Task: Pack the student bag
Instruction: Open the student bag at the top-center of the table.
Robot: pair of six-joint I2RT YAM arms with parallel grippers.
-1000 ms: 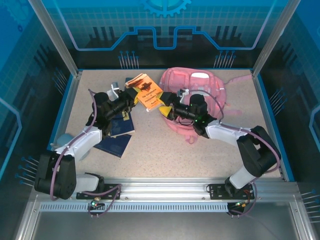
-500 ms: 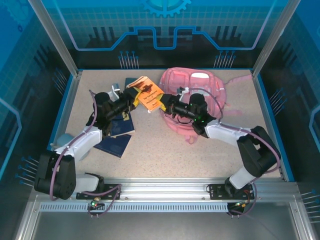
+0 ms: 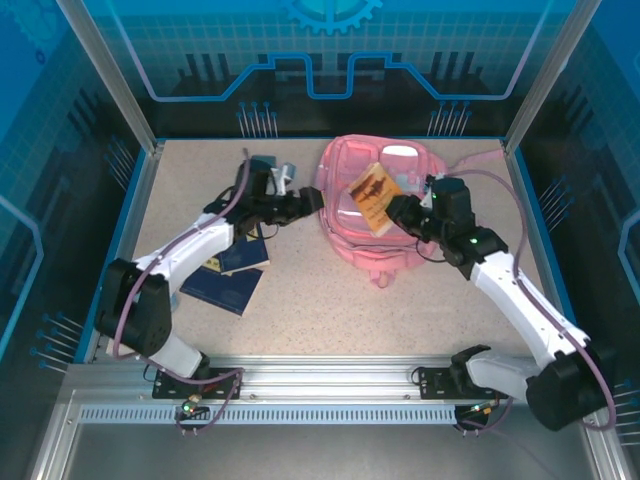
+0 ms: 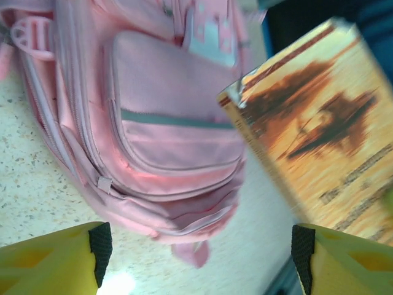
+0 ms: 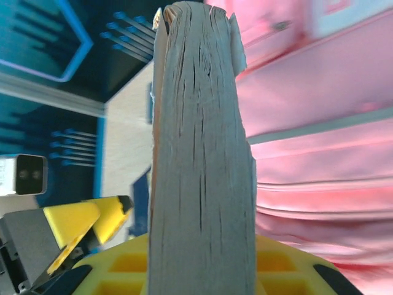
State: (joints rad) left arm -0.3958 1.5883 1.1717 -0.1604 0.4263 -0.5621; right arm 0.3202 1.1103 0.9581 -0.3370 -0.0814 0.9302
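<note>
Right tool point(image 3: 398, 212) clamps book point(image 3: 372, 197); bag point(image 3: 345, 170) lies flat on desk point(image 3: 300, 290), directly beneath. Left tool point(image 3: 305, 200) is spread, empty, bag just ahead. Bag mouth not discernible. Best: left tool holds opening wide, book slides in edge-first.

pink student bag point(image 3: 345, 172), orange book point(image 3: 374, 198), speckled table point(image 3: 310, 295)

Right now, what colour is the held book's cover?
The book cover is orange with dark artwork; left wrist view shows it best.
</note>
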